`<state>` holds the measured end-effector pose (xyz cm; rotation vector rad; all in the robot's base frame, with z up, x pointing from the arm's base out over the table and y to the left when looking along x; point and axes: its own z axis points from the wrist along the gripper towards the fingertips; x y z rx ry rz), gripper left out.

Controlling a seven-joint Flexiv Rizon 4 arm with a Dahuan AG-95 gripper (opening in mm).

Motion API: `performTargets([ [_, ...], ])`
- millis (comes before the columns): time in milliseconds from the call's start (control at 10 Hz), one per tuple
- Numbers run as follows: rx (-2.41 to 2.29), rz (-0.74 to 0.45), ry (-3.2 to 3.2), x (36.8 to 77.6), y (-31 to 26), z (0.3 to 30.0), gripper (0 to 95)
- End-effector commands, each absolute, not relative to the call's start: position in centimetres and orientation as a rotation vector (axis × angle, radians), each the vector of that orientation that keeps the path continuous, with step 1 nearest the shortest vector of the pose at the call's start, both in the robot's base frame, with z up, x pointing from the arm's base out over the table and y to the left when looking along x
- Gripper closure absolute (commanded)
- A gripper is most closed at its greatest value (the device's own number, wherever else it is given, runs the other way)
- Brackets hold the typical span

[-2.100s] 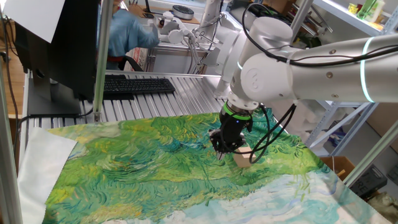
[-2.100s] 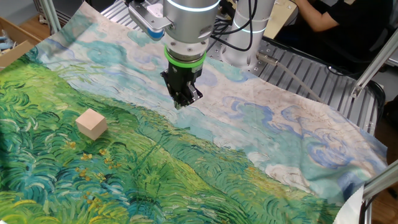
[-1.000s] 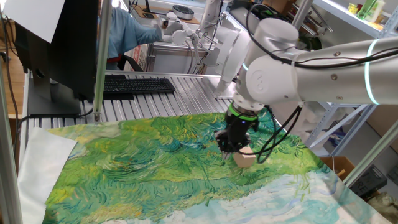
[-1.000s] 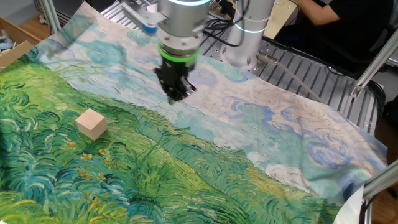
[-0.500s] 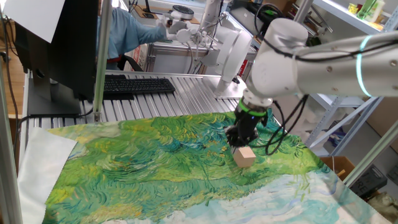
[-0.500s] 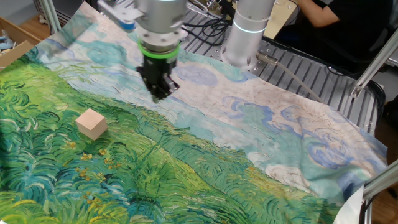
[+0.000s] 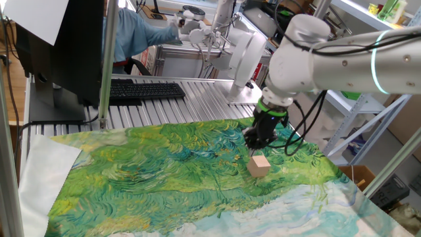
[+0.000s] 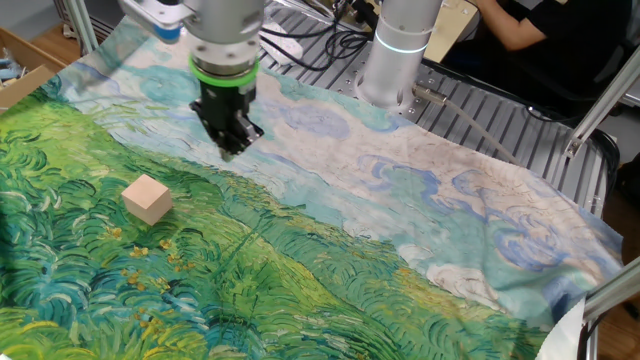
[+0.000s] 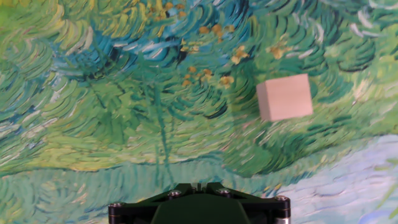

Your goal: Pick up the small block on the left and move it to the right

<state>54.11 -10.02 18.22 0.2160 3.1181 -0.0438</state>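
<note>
The small block (image 7: 259, 165) is a plain tan wooden cube on the green painted cloth. It also shows in the other fixed view (image 8: 147, 198) and in the hand view (image 9: 285, 97), up and to the right of centre. My gripper (image 7: 253, 141) hovers above the cloth in front of the block and a little to its left, not touching it. In the other fixed view the gripper (image 8: 230, 148) is up and to the right of the block. Its fingers come together at a point and hold nothing. In the hand view only the gripper's dark tip (image 9: 194, 185) shows at the bottom edge.
The painted cloth (image 8: 330, 270) covers most of the table. A black keyboard (image 7: 145, 90) and a monitor lie behind it on the metal slats. A second arm's white base (image 8: 400, 50) stands at the cloth's far edge. A person sits beyond the table.
The gripper has moved across the cloth toward the block, leftward in the other fixed view, staying above the surface. The block has not moved.
</note>
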Motion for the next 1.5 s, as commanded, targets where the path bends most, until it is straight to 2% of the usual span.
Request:
performTargets([
  [100, 0.175, -0.044, 3.121, 54.3, -11.0, 18.4, 95.0],
  [700, 0.107, -0.045, 3.124, 55.5, -13.7, 19.8, 95.0],
  [1500, 0.056, -0.051, 3.122, 55.7, -15.5, 20.1, 95.0],
])
